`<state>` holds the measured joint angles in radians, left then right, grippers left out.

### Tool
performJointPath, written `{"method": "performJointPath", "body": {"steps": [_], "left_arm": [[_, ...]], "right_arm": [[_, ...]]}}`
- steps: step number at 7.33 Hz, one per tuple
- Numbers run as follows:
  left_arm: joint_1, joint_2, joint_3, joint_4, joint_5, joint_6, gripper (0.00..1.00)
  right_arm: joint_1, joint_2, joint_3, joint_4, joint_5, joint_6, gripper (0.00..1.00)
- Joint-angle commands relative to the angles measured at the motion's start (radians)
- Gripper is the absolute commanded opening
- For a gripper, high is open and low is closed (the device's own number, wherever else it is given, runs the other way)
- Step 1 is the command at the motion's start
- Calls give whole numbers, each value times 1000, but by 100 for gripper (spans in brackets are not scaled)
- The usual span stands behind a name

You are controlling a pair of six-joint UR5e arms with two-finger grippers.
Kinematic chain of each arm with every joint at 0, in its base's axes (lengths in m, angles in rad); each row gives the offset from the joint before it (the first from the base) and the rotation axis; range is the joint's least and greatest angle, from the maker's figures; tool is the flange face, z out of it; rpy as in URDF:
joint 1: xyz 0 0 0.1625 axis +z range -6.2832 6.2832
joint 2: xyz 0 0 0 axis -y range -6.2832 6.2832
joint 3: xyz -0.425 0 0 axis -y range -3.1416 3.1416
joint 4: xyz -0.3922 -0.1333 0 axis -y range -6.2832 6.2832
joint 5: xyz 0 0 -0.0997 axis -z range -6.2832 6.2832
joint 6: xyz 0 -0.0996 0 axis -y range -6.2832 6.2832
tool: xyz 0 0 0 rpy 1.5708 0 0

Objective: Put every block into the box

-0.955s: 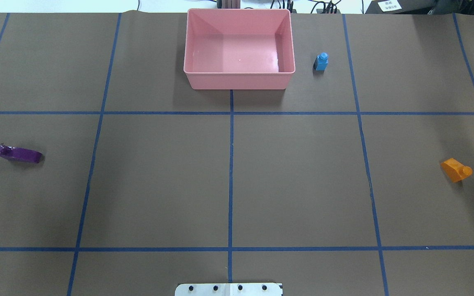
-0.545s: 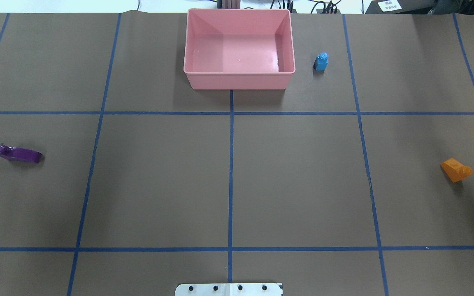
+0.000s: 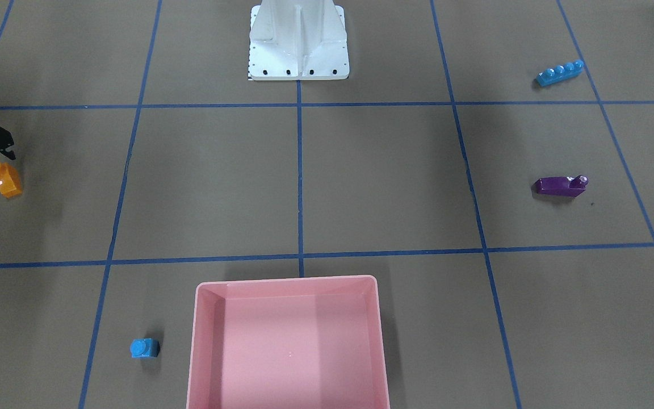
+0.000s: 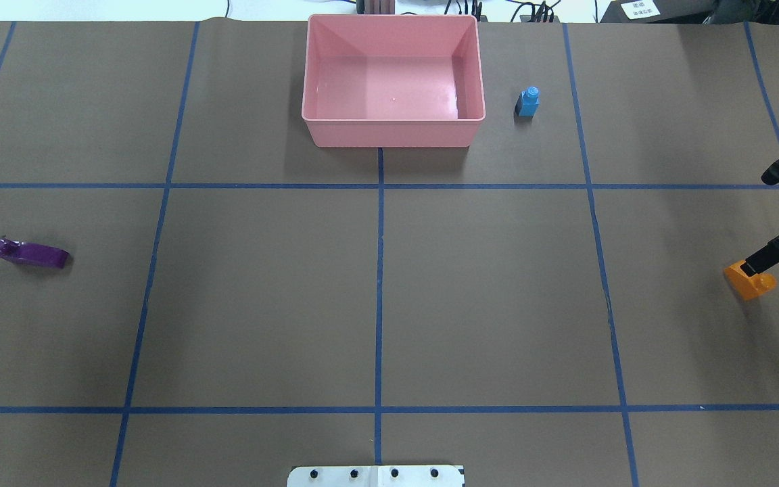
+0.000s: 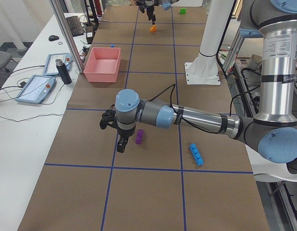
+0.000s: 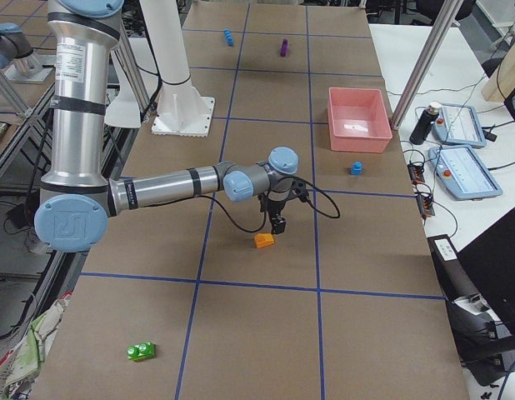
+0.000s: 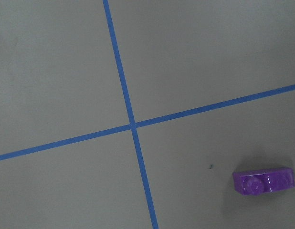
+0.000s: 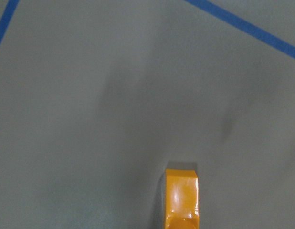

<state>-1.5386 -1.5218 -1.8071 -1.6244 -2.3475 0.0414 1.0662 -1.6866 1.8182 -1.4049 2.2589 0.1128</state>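
Note:
The pink box stands empty at the far middle of the table. The orange sloped brick lies at the right. My right gripper hangs open just above and beside it, holding nothing; the brick shows at the bottom of the right wrist view. The purple sloped brick lies at the left. My left gripper hovers beside it; I cannot tell whether it is open. The small blue brick stands right of the box. The long blue brick and the green brick lie near the robot's side.
The white metal base stands at the robot's edge of the table. Blue tape lines divide the brown table cover. Tablets and a bottle sit on the side bench beyond the box.
My right gripper has come into the overhead view from the right edge and moved down toward the orange brick. No brick has moved.

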Motion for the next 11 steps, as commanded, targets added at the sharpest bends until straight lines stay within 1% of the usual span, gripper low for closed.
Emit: {"method": "performJointPath", "body": {"steps": [1, 3, 6, 7, 8, 9, 10, 11], "left_arm": [[0, 0, -3, -2, -6, 0, 100], [0, 0, -3, -2, -16, 0, 100], [0, 0, -5, -2, -16, 2, 100], [0, 0, -15, 1, -15, 2, 100], [0, 2, -15, 1, -15, 2, 100], [0, 2, -15, 1, -15, 2, 100], [0, 0, -15, 1, -16, 2, 100], [0, -1, -17, 3, -16, 0, 100]], "right_arm": [[-25, -8, -71, 3, 2, -7, 100], [-57, 2, -92, 1, 4, 4, 100], [-66, 22, -137, 1, 2, 7, 100], [-68, 27, -152, 1, 2, 7, 97], [-68, 34, -154, 1, 4, 8, 87], [-68, 41, -154, 1, 5, 8, 57], [-66, 45, -151, 1, 7, 5, 16], [-62, 48, -145, -6, 4, 7, 0]]}}
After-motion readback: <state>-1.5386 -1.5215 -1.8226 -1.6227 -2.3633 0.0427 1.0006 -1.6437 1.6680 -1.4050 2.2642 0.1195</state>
